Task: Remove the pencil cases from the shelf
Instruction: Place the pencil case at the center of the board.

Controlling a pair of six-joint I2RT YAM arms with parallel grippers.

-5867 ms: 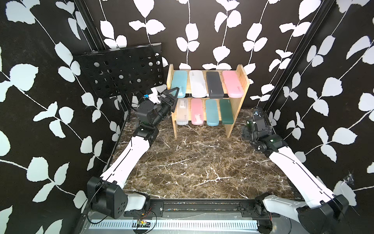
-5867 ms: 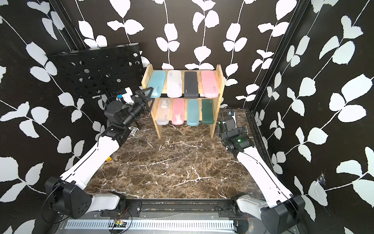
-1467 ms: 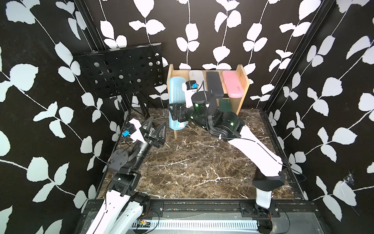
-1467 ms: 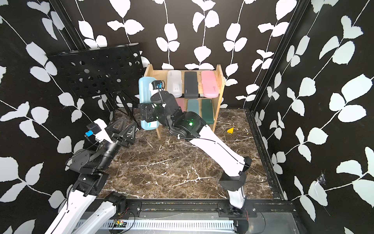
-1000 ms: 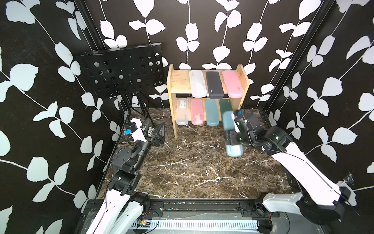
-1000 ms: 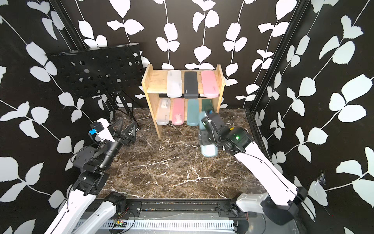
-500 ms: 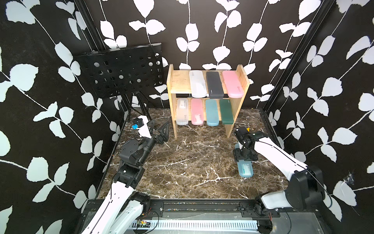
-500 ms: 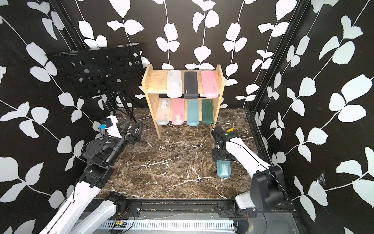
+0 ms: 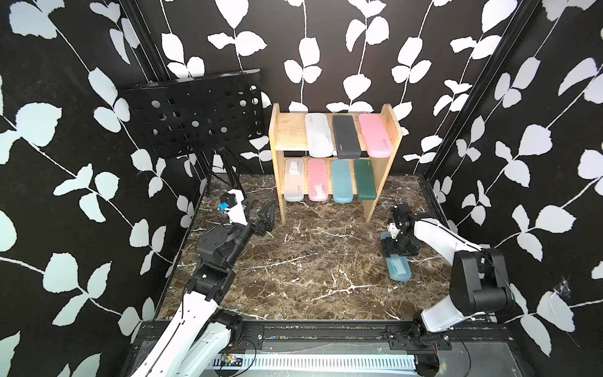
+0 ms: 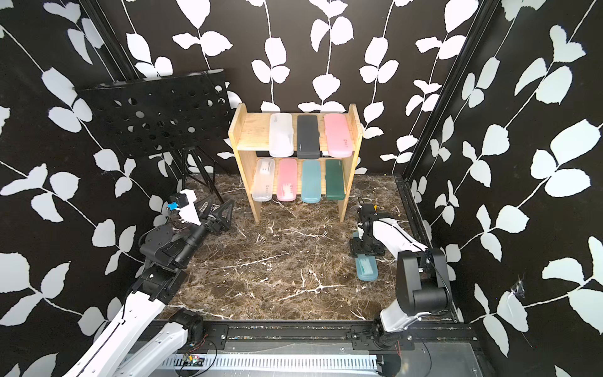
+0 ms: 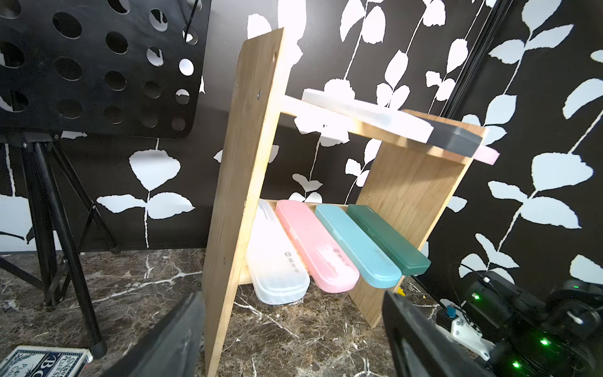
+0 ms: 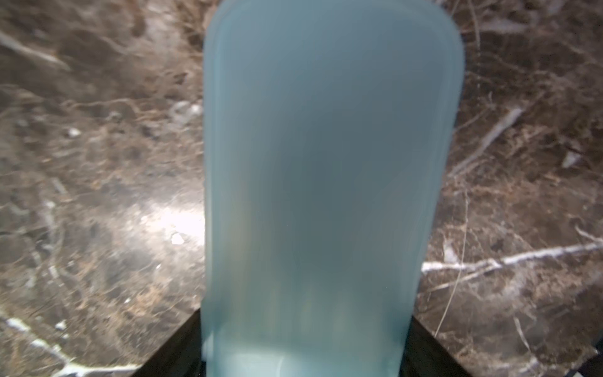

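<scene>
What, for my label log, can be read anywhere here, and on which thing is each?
"B C": big letters on the card box; other print there unreadable.
Frosted case, lower board of the shelf: round logo and small characters, too small to read.
Pink case beside it: similar mark, blurred.
Black case, upper board: tiny print, unreadable.
Blue case on the table: white marks, unreadable.
</scene>
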